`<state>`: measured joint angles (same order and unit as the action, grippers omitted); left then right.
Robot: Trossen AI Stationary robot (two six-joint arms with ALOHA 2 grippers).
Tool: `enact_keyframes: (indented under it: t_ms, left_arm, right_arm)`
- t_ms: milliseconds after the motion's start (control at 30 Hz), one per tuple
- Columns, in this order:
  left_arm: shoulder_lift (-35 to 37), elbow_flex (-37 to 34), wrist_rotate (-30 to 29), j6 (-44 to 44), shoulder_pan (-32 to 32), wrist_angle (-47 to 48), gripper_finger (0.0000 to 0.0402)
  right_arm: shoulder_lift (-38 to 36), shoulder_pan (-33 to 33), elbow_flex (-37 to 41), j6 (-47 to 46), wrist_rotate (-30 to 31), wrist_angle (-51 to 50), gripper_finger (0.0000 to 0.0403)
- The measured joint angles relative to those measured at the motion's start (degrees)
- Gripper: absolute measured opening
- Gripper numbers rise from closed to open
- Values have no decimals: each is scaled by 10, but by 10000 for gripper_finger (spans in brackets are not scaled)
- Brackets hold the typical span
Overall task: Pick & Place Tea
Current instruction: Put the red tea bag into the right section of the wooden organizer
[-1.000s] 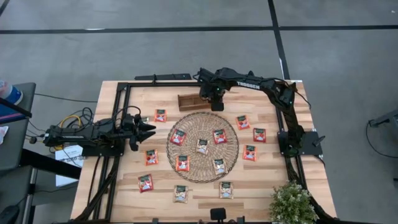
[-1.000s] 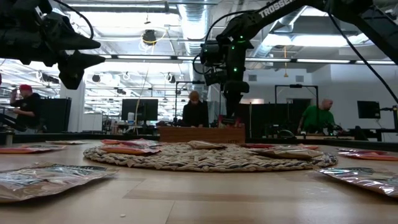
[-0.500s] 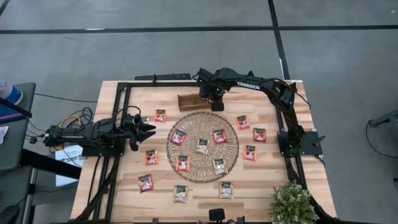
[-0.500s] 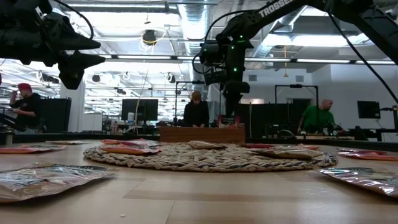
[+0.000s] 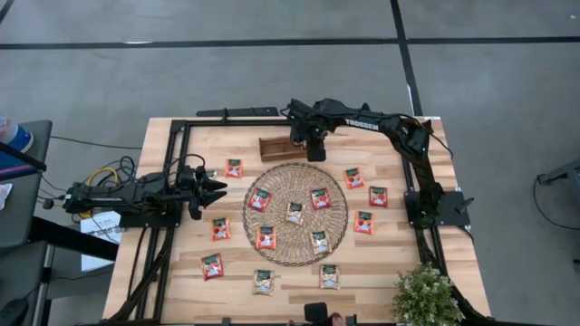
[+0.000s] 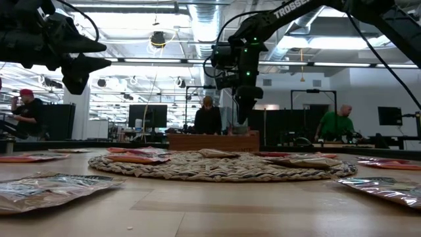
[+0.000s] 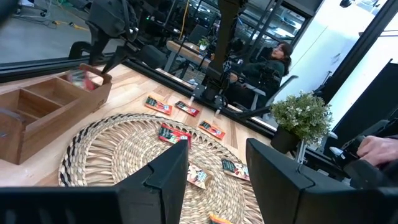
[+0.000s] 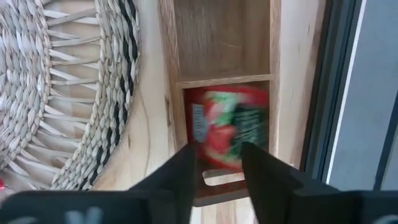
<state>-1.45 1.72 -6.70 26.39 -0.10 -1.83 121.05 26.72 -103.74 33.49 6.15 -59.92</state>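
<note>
Your right gripper (image 5: 314,150) hangs over the right end of the brown wooden divided tray (image 5: 275,148), at the far side of the light wooden table (image 5: 390,249). In the right wrist view its 2 dark fingers (image 8: 177,177) stand apart, with a red-orange square tea sachet (image 8: 230,127) blurred in the end compartment below them; you cannot tell from these frames whether the sachet touches the fingers or lies free in the tray. The low view shows the gripper (image 6: 246,108) above the tray's (image 6: 214,142) top edge.

Your left gripper (image 5: 217,187) waits above the table's left side, just left of the round woven straw mat (image 5: 337,225), its fingers (image 7: 168,171) spread with nothing between them.

On the mat you have 5 sachets: 3 red-orange ones, such as the one at its near left (image 5: 265,238), and 2 pale beige ones with dark green tops, such as the one in the middle (image 5: 294,213). More sachets lie on the bare wood around it, red-orange ones to the left (image 5: 234,167) and right (image 5: 378,196), beige ones along the near edge (image 5: 329,276).

A small green potted plant (image 5: 424,296) stands at the near right corner.
</note>
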Motion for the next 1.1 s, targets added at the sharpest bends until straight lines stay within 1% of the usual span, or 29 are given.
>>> enact_keyframes:
  t_ms: [133,267,367,467,600,667,767,867,900,967,1100]
  left_arm:
    - [0,0,0,0,0,0,154]
    - [0,0,0,0,0,0,154]
    - [0,0,0,0,0,0,154]
    - [0,0,0,0,0,0,154]
    - [0,0,1,1,0,0,154]
    - [0,0,1,1,0,0,154]
    - [0,0,1,0,0,0,154]
    - [0,0,0,0,0,0,154]
    - [0,0,0,0,0,0,154]
    - [0,0,1,0,0,0,154]
    - [0,0,1,1,0,0,154]
  right_arm:
    - [0,0,-12,-4,17,-3,174]
    - [0,2,-43,-8,32,-12,197]
    - [-1,15,-63,-20,44,-14,203]
    - [-1,42,-65,-42,46,-19,202]
    - [-1,79,-65,-93,43,-67,194]
    - [-2,93,-65,-124,14,-113,191]
    - [-4,110,-65,-160,-77,-184,188]
    - [-4,115,-64,-166,-175,-245,188]
    - [-4,112,-64,-165,-197,-261,188]
    - [-4,99,-64,-155,-220,-291,187]
    - [-6,60,-64,-140,-226,-300,182]
